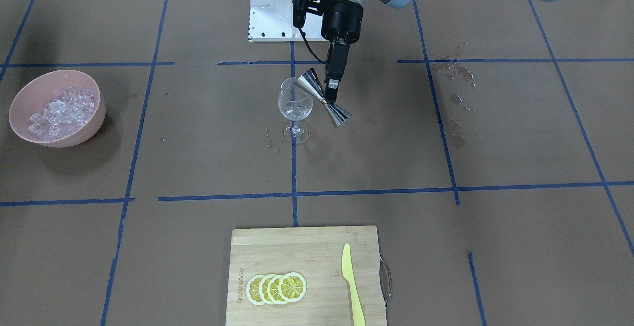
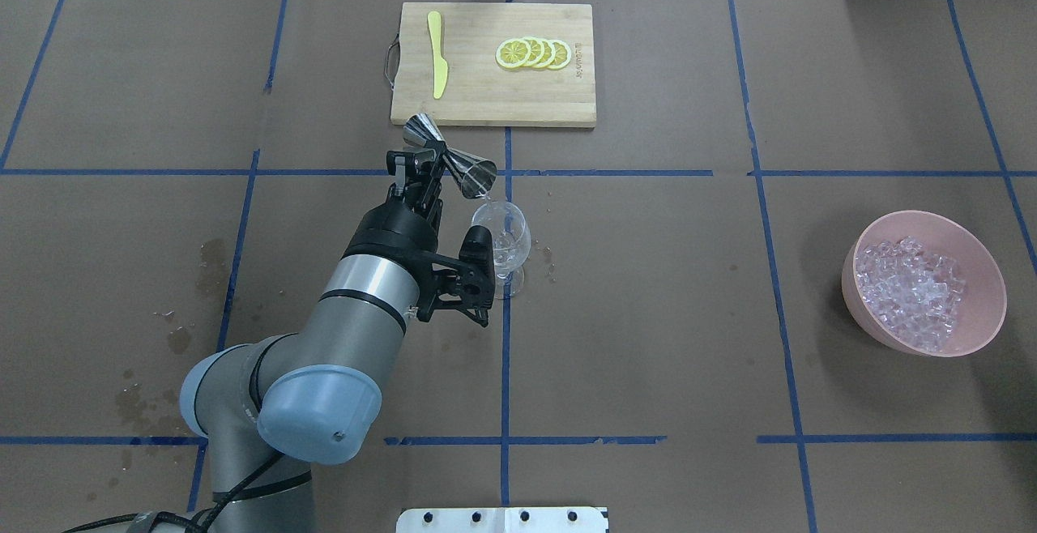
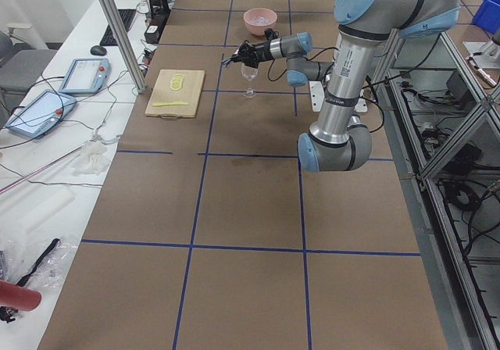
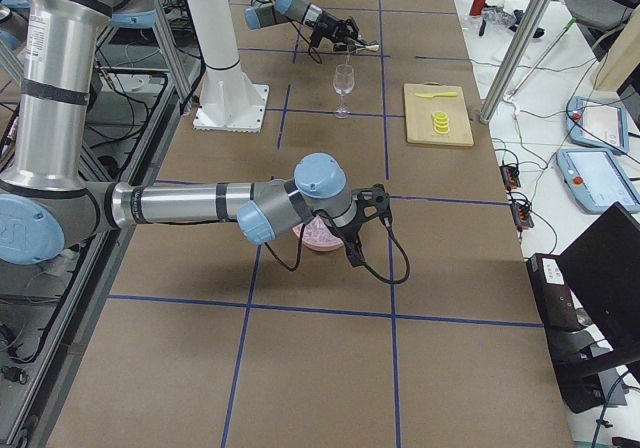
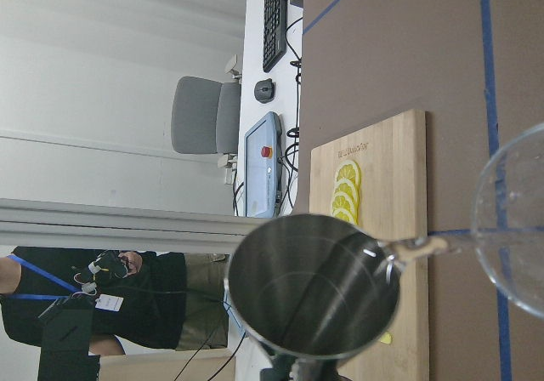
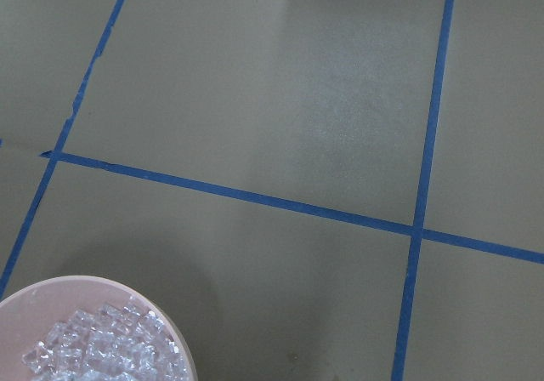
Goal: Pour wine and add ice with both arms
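Brown paper-covered table [image 2: 648, 314] with a blue tape grid. Grey-silver left arm [image 2: 364, 306] at centre. Pink round bowl [image 1: 37, 88], well apart; right pincer [image 4: 352, 248] near it, opening impossible to tell. Clear stemmed wine glass [image 1: 295, 103]. Tilted steel double-cone jigger [image 1: 338, 114] above it, clamped at the waist by the left pincer [image 1: 331, 88]. Clear ice cubes [image 2: 911, 294] heaped in the bowl: probably light, hard and slippery; pinch one across its flat faces.

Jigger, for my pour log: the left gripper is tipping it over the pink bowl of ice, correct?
No. The left gripper tips the jigger over the wine glass, not the pink bowl, which holds the ice well off to the side. The overhead exterior view shows it.
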You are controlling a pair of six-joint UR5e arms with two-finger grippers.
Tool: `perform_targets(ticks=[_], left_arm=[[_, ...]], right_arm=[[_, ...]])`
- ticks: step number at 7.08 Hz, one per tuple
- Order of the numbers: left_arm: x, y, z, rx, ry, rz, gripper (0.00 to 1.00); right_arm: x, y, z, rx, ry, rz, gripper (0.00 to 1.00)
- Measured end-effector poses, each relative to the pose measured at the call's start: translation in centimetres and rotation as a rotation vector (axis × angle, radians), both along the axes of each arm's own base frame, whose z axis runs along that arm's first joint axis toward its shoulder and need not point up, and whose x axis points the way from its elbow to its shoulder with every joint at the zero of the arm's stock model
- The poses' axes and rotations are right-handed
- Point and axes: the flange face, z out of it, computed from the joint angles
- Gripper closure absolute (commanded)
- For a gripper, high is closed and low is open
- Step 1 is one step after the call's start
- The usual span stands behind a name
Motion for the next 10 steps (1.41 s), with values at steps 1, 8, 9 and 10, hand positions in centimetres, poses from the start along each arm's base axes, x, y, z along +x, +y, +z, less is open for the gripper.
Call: perform_targets(ticks=[1,8,9,10], left_arm=[[0.0,0.2,-0.1,0.014,-0.025,-0.006,1.00],[0.7,1.2,-1.7,0.053,-0.051,-0.033,1.00],[0.3,1.3,-2.0,0.059,-0.009,-0.034,1.00],[0.0,1.4,-2.3,0.068,0.043,-0.035,1.00]], right_arm=[[0.0,0.0,0.0,-0.003,-0.001,0.001,0.00],[0.1,0.1,0.2,-0.009,0.000,0.005,0.00],[0.1,0.0,0.2,-0.007,0.000,0.005,0.00],[0.1,-0.1,0.1,-0.005,0.000,0.005,0.00]])
